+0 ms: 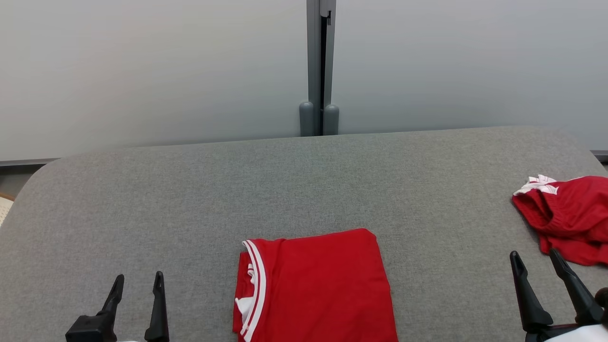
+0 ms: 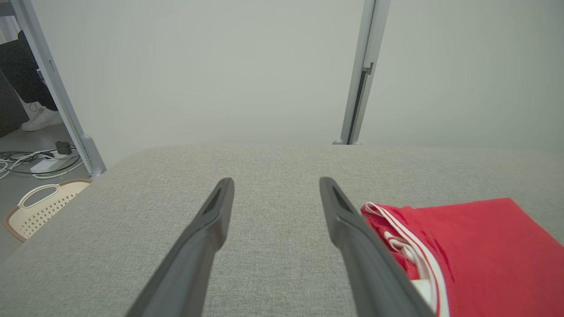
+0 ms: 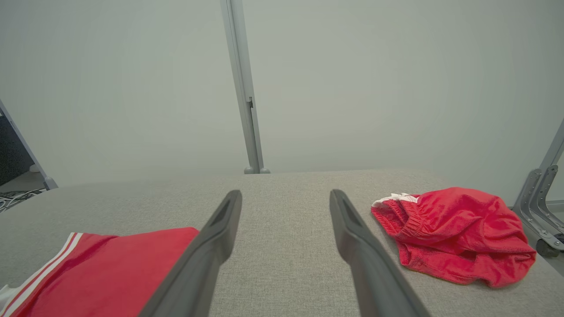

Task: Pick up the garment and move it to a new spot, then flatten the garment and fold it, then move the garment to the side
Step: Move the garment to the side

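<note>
Left claw (image 1: 138, 276) released | right claw (image 1: 534, 253) released | folded garment (image 1: 318, 285) cut off at bottom edge

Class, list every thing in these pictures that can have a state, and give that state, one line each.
White-trimmed red garment, folded flat, lying on the table.
Second red garment, crumpled in a heap, at the table's right side.
Left gripper, open, fingers empty.
Right gripper, open, fingers empty.
</note>
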Controlling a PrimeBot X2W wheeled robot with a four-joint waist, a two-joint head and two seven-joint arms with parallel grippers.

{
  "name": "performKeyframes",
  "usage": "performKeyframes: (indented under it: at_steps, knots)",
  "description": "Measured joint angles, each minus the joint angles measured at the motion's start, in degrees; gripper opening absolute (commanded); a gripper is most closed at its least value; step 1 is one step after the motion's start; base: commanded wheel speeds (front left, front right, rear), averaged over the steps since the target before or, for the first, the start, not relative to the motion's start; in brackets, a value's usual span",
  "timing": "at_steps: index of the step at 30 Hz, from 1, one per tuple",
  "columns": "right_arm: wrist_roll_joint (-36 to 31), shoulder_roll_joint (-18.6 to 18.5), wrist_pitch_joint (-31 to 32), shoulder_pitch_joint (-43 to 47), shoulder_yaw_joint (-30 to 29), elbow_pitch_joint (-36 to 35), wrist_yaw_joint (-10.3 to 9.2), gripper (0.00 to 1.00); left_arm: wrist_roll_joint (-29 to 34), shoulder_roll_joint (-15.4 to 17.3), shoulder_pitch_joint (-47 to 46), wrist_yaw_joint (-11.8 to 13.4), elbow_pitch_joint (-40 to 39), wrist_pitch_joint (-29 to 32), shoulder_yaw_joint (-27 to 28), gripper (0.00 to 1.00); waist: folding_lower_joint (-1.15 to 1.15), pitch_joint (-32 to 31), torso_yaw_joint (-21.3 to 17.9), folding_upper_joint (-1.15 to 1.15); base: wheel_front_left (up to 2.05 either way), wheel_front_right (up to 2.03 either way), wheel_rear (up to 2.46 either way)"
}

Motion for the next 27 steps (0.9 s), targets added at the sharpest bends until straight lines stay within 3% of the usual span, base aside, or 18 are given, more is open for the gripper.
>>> performKeyframes:
  at_steps: [15,27]
  knots:
    - [0.22,-0.4,1.78,-0.21,1.19,1.67,0.0,1.0,0.13,-1.0,-4.01,0.44,-1.25,-0.56,-1.91,1.0,0.0,2.8,2.31,0.0,0.0,0.0,0.0]
    - [2.42,1.65,1.9,-10.42,10.6,19.2,0.0,1.0,1.68,-5.78,-16.63,-1.13,1.41,-3.71,-5.97,1.0,0.0,13.25,10.92,0.0,0.0,0.0,0.0]
